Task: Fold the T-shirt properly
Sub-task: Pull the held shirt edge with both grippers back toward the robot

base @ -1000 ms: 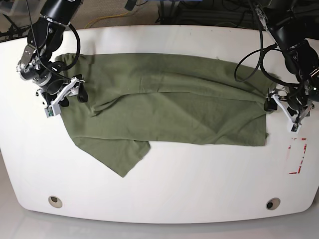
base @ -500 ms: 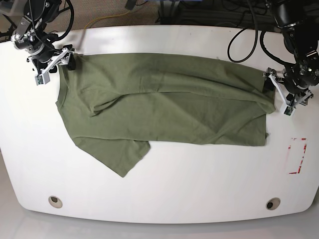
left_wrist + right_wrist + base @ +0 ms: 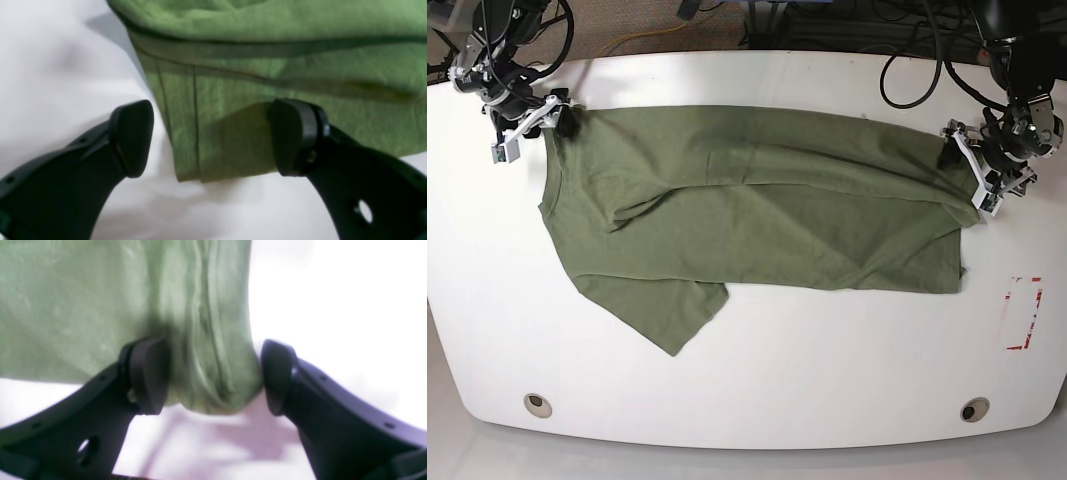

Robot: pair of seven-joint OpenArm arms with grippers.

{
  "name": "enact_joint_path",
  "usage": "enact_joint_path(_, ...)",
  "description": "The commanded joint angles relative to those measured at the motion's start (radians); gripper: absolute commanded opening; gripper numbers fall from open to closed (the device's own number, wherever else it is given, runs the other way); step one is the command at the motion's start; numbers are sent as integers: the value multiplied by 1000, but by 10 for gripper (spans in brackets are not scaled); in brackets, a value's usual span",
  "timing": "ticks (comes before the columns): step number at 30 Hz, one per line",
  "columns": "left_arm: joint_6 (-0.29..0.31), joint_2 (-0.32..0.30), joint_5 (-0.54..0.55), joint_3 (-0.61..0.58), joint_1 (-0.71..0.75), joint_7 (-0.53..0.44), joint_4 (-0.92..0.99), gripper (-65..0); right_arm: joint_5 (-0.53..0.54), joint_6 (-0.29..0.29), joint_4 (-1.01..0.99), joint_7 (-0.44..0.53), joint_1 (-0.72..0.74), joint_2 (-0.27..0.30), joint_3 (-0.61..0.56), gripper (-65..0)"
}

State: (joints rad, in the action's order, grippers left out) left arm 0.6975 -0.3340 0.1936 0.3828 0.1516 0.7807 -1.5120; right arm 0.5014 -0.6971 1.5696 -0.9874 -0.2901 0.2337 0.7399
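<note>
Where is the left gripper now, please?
In the base view the left gripper is at the right, open around the T-shirt edge.

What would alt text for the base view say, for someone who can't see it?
An olive-green T-shirt lies spread and wrinkled across a white table. The left gripper and right gripper sit at its opposite far corners.

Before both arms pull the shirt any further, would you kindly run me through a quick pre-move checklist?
1. Left hand open around the T-shirt hem corner: ok, fabric sits between the fingers.
2. Right hand astride bunched cloth: ok, still open.
3. Either grip closed: not ok, both open.
4. Layers each will catch: cannot tell.
5. Shirt flat: not ok, a fold crosses the middle and a sleeve flops toward the front.
6. Table free in front: ok.
</note>
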Motion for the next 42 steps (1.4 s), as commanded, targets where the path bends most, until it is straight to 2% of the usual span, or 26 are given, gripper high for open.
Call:
enact_joint_path(1, 1, -17, -6, 6, -5, -7, -12, -178, -2, -1, 7, -6, -1, 6, 0, -243)
enact_joint_path(3, 1, -17, -7, 6, -5, -7, -11, -275, -2, -1, 7, -6, -1, 3, 0, -328)
enact_joint_path(7, 1, -17, -7, 6, -4, -2, -9, -514, -2, -1, 10, -6, -1, -12, -1, -606)
enact_joint_path(8, 1, -17, -7, 6, -2, 4, -14, -554, -2, -1, 13, -6, -1, -12, -1, -650)
enact_joint_path(10, 1, -17, -7, 11, 7, 55, -23, -607, 0, -1, 15, -8, -2, -12, -1, -650)
enact_joint_path(14, 1, -17, -6, 17, 41, 116, -86, -607, 1, -1, 16, -8, -13, 5, 4, -650)
enact_joint_path(27, 1, -14, -4, 51, 276, 116, -252, -600, 7, -1, 125, -12, -125, 22, 4, -650)
enact_joint_path(32, 1, -10, -1, 72, 299, 116, -256, -492, 1, -1, 125, -12, -131, 22, 4, -647)
enact_joint_path(37, 1, -10, -6, 123, 306, 116, -256, -447, 3, -1, 127, -12, -131, 23, 4, -520)
enact_joint_path(42, 1, -15, -6, 160, 308, 118, -253, -414, 3, -1, 127, -12, -131, 45, 5, -498)
